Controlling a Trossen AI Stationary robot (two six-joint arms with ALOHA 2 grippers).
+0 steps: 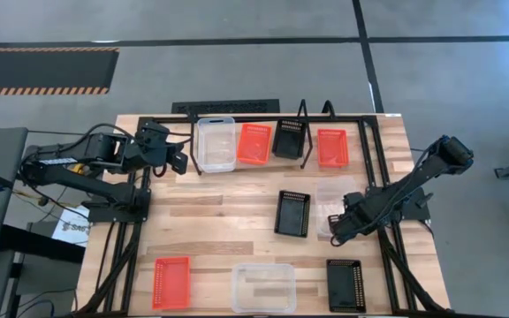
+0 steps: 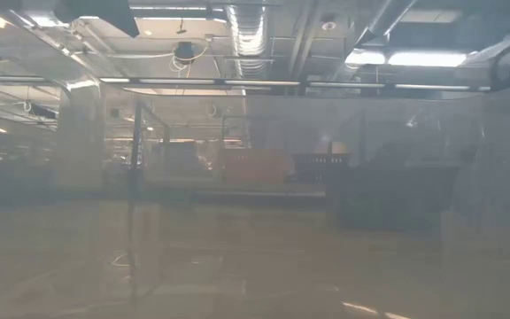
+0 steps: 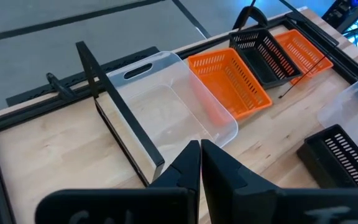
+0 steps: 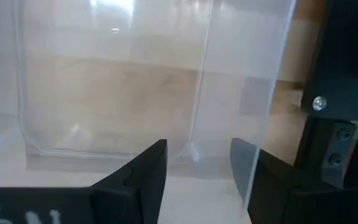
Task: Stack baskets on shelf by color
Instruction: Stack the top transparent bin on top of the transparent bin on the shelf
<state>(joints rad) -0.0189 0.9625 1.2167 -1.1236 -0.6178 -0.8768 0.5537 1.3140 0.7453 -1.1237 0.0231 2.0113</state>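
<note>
Right gripper (image 4: 194,163): I have its fingers spread, straddling the near wall of a clear basket (image 1: 336,201) mid-table.
Left gripper (image 3: 200,163): pinched shut, empty, waiting by the shelf (image 1: 299,122).
Technique: I'd seat deeper over the wall, then close squarely.

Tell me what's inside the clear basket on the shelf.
Nothing shows inside the clear basket on the shelf: through its floor you see only the board. The left wrist view looks straight in; only the near wall's base hides behind the left gripper, and part of the left side behind the shelf's black frame.
</note>
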